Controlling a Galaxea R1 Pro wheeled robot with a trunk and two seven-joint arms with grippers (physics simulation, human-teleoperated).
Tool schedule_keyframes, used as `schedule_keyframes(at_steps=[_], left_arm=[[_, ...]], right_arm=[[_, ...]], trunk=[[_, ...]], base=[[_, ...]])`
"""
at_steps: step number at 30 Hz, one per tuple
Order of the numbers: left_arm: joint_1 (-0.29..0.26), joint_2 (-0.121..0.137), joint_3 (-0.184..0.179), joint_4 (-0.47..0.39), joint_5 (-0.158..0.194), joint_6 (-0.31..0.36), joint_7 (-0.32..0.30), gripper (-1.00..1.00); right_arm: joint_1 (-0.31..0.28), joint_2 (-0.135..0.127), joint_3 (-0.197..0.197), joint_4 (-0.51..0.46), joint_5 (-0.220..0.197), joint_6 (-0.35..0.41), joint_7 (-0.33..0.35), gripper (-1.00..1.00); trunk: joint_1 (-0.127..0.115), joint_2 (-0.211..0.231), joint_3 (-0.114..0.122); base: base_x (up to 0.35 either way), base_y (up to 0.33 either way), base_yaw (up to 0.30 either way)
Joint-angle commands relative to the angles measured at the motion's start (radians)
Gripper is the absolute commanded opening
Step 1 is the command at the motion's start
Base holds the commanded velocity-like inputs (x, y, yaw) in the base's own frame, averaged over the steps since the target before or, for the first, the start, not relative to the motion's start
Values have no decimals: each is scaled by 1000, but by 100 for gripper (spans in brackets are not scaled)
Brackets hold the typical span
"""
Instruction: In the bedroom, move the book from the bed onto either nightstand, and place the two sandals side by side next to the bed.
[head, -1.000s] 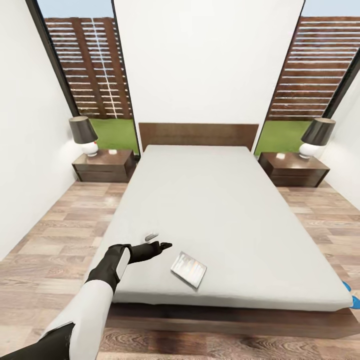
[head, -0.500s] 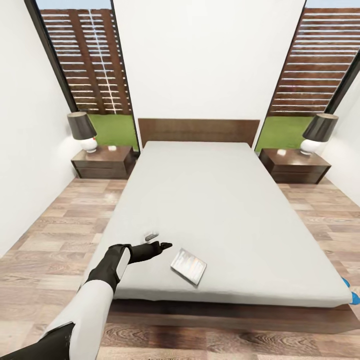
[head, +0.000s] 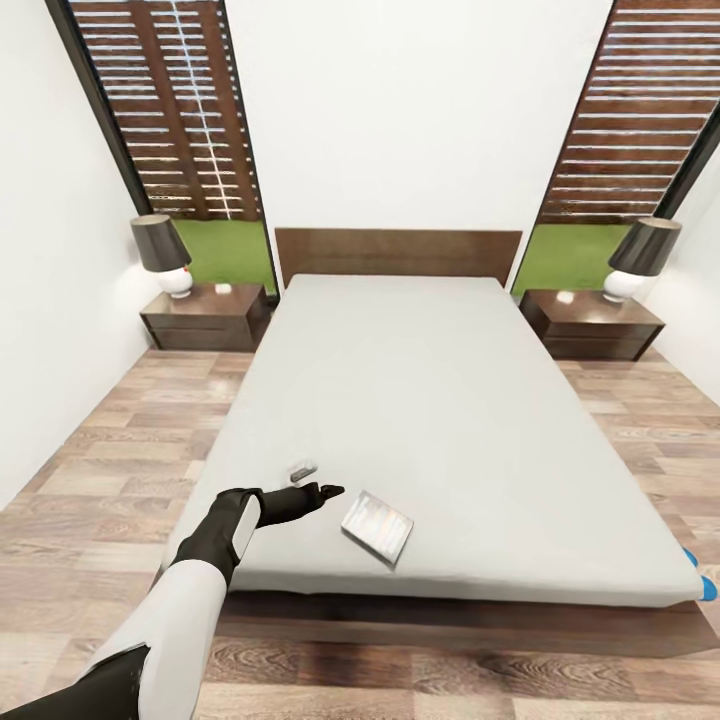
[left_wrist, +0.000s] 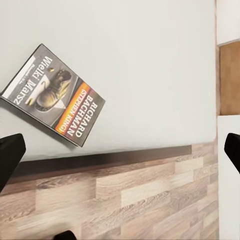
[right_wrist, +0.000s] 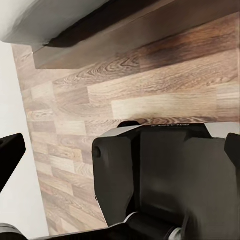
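- The left hand (head: 318, 492) hangs over the near left part of the bed (head: 420, 400). Its fingers (left_wrist: 10, 155) are spread wide with nothing between them.
- The book (head: 377, 526) lies flat on the mattress near the foot edge — just right of that hand, not touching it.
- The right hand (right_wrist: 120, 155) points down at the wood floor (right_wrist: 150, 95) beside the bed frame, open and holding nothing.
- A blue sandal (head: 706, 588) peeks out at the bed's far right foot corner.
- Two nightstands (head: 205, 315) flank the headboard, each with a lamp (head: 165, 255).
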Motion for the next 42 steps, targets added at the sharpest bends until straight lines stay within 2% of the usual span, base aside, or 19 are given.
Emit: schedule_keyframes(at_steps=[1, 42], left_arm=[[-1, -2, 8, -1, -10, 6, -8, 100], [-1, -1, 8, -1, -10, 6, -8, 100]], right_arm=[[-1, -1, -6, 1, 6, -4, 3, 100], [-1, 0, -6, 1, 6, -4, 4, 100]], trunk=[[1, -2, -3], [1, -2, -68]], base=[[0, 0, 0], [0, 0, 0]])
